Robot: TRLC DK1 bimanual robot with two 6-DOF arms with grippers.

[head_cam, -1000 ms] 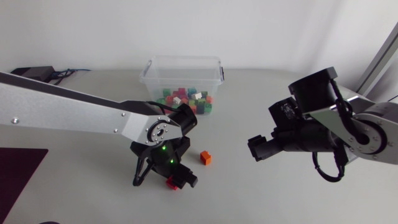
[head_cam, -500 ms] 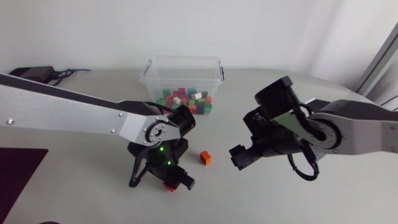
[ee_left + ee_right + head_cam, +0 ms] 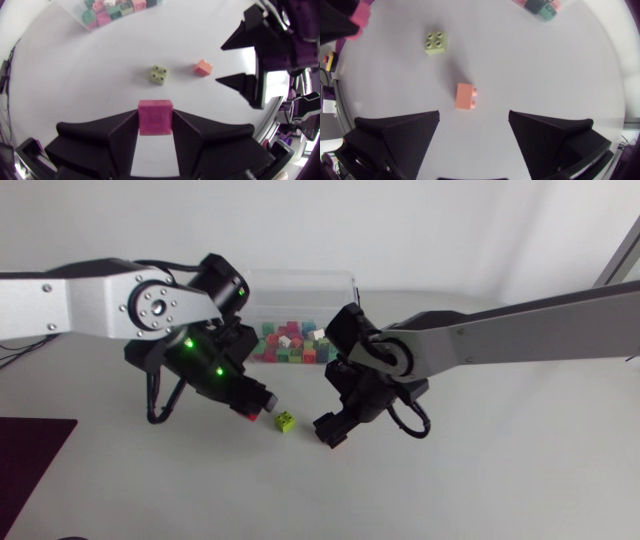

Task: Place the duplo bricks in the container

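Head view: clear container (image 3: 300,292) holds mixed-colour bricks (image 3: 291,346), count unclear.

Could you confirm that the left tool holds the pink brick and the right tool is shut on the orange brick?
Not quite: the right tool is open, with the orange brick lying untouched on the table just ahead of it, as the right wrist view shows. The left tool does hold the pink brick.

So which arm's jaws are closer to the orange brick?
Right. The orange brick lies just ahead of the open right jaws. The left jaws, shut on a pink brick, are farther off, beyond the green brick.
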